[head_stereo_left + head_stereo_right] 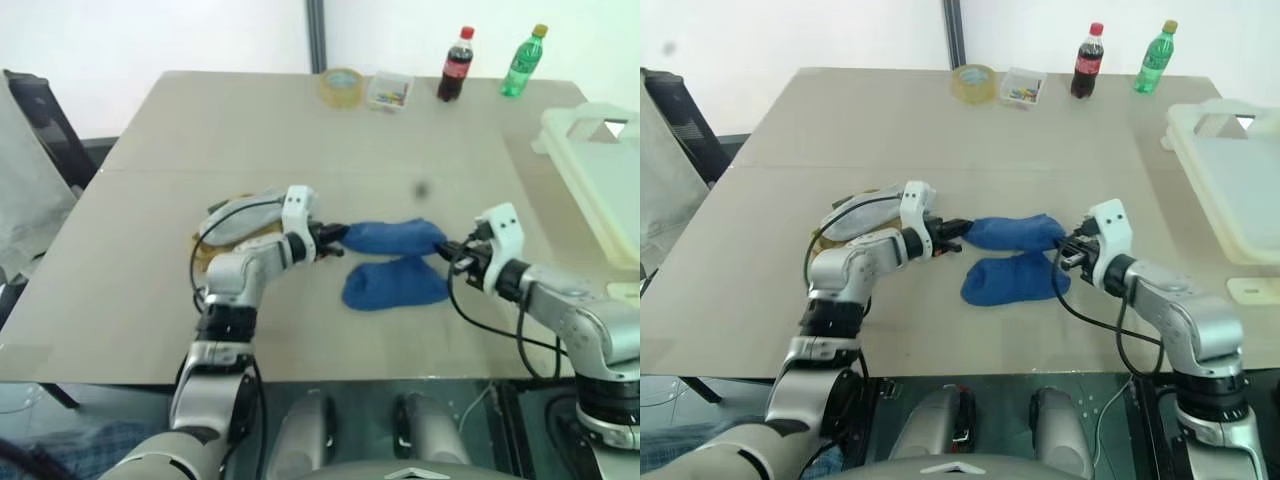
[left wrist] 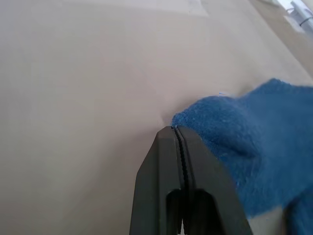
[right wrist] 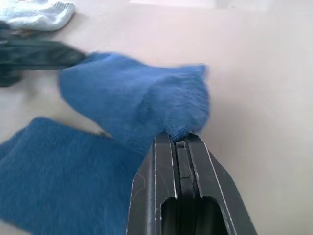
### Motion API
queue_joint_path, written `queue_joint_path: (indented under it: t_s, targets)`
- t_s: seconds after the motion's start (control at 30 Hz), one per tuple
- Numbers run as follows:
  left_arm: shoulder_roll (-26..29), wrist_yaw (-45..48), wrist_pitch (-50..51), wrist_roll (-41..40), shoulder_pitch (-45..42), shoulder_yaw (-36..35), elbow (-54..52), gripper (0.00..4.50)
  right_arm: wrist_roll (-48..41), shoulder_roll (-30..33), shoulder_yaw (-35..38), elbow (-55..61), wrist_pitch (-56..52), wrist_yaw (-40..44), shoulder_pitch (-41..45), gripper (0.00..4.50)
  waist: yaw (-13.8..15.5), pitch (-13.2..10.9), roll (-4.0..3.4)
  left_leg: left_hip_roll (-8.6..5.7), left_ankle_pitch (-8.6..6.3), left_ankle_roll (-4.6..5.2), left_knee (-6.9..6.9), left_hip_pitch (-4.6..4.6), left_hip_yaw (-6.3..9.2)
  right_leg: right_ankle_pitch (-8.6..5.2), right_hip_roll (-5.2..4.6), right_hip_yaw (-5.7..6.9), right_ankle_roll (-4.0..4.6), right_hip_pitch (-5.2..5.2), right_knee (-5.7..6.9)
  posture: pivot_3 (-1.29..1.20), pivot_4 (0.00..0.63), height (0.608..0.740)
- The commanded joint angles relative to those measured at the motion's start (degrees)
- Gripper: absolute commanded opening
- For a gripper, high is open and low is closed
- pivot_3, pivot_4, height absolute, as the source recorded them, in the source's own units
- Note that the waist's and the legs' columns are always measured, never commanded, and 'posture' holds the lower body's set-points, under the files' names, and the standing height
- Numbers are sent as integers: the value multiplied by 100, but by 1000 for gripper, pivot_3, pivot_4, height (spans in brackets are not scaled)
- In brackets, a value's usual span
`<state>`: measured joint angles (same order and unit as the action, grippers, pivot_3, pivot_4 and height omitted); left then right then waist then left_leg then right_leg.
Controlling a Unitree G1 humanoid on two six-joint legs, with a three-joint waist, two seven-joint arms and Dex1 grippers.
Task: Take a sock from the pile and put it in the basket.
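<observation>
A royal blue sock (image 1: 395,236) hangs stretched between my two grippers, just above the table. My left gripper (image 1: 338,240) is shut, pinching a thin bit of the sock's near corner (image 2: 195,117) at its tips. My right gripper (image 1: 447,250) is shut on the sock's other end (image 3: 181,129). A second blue sock (image 1: 395,283) lies flat just in front of the held one. The pile (image 1: 240,218), light grey over mustard yellow, sits behind my left wrist. The basket (image 1: 600,170), pale cream with a thick rim, stands at the table's right edge.
Along the far edge stand a roll of tape (image 1: 342,87), a small clear box of coloured bits (image 1: 390,92), a cola bottle (image 1: 456,65) and a green bottle (image 1: 523,62). A dark chair (image 1: 45,130) stands off the table's left side.
</observation>
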<state>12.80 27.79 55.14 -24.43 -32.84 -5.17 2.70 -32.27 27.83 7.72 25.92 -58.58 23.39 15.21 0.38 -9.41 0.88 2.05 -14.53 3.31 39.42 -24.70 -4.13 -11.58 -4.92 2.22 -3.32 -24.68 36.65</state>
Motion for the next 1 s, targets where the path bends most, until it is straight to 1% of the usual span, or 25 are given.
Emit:
queue_joint_path:
  t_s: [0.03, 0.2, 0.3, 0.4, 0.73, 1.0]
  targets:
    - [-275, -442, 677, -618, 290, -418, -1401, 22, -359, 245, 408, 710, -309, 32, -171, 0, 36, 0, 0, 1, -4, 7, 0, 2, 0, 0, 0, 0, 0, 2, 0, 0, 150, 740]
    - [-706, -1004, 1355, -1080, 1023, -606, -2628, 22, -780, 473, 767, 1192, -776, -21, -429, 0, 31, 0, 0, 2, -5, 8, 1, 8, 0, -1, 0, -2, 1, 6, 1, 0, 150, 740]
    - [-1090, -1302, 1747, -1484, 1436, -788, -3204, 22, -980, 556, 848, 1307, -991, -38, -549, 0, 28, 0, 0, 0, -5, 8, 1, 9, -1, -1, 4, -3, 1, 6, 2, 0, 150, 740]
    - [-836, -1303, 1828, -1440, 1921, -308, -3696, 22, -1086, 608, 837, 1310, -1098, -50, -581, 0, 24, 0, 0, -3, -5, 8, 1, 13, -2, -2, 6, -7, 3, 6, 1, 0, 150, 740]
    - [-1096, -1730, 1831, -1738, 2413, -300, -4166, 22, -1466, 769, 881, 1426, -1483, -84, -651, 0, 37, 1, 1, -18, -5, 9, 3, 11, -2, -13, 5, -13, 22, 6, -2, 0, 150, 740]
    - [-1125, -1931, 1809, -1950, 2529, -265, -4262, 22, -1614, 826, 867, 1404, -1498, -196, -731, 0, 38, 1, 1, -19, -5, 9, 3, 12, -2, -15, 5, -13, 24, 7, -2, 0, 150, 740]
